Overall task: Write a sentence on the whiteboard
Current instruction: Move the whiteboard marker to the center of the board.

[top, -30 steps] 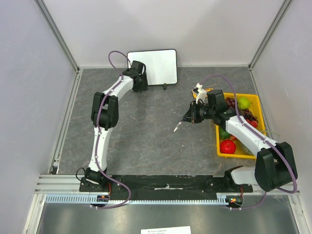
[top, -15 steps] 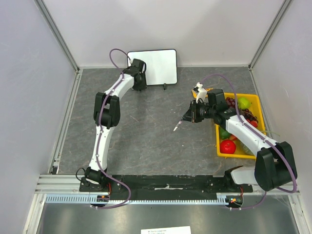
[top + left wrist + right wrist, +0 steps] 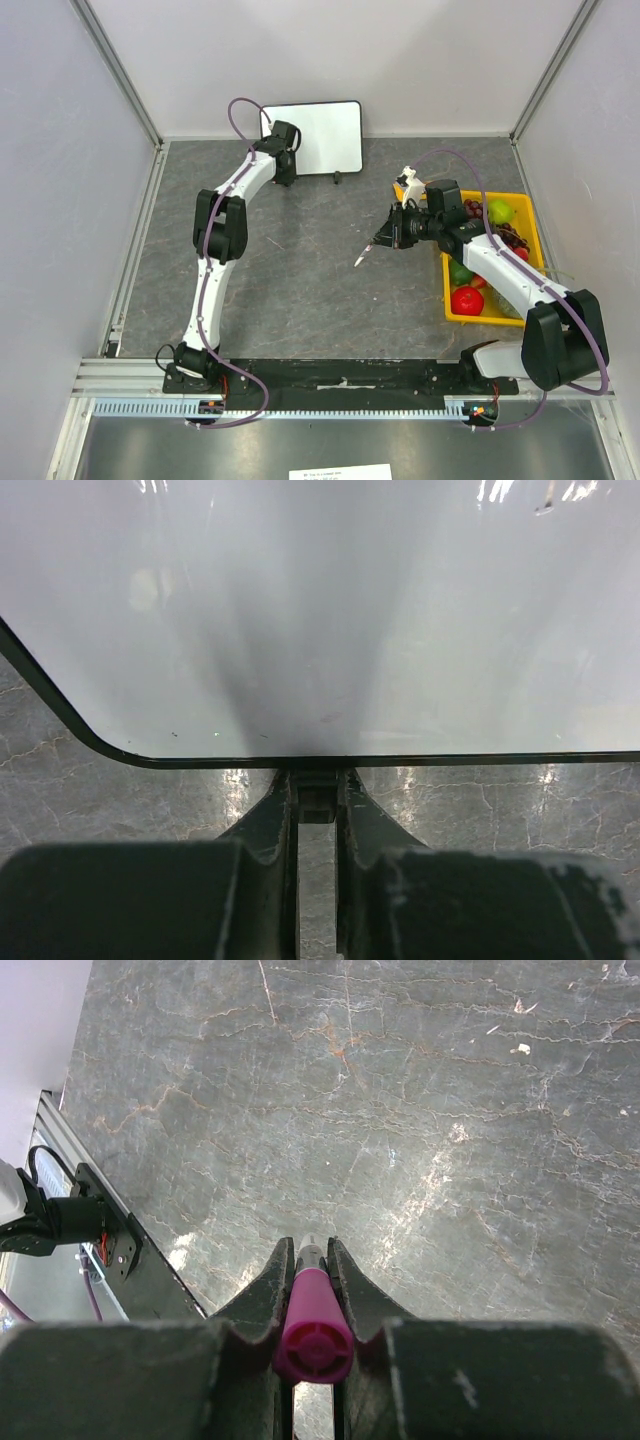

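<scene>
Plainly, what matters is how the marker (image 3: pixel 366 256) lies relative to the whiteboard (image 3: pixel 325 135). We see the board propped at 12 o'clock on the desk (image 3: pixel 300 290), against the back wall, with its long axis running 9 to 3. Its face is blank in both views that show it, so no sentence is written yet.

Our left tool (image 3: pixel 288 172) sits at the board's lower edge near the left corner. In the wrist view its fingers (image 3: pixel 275 820) stand almost together at the black frame with a small dark piece pinched between them. We read that as closed on the whiteboard, probably on a foot.

Our right tool (image 3: pixel 385 240) hangs over mid-desk, clamped on the pink marker, whose butt end fills the gap between the jaws in the wrist view. From this tool the board lies at about 11 o'clock and well apart. The marker's tip points toward 7 o'clock, down at bare desk and away from the board.

So the left arm is nearer by far, but the writing arm is the far one. We judge the next move needs the board brought toward the marker, or the marker swung round to face 11.
</scene>
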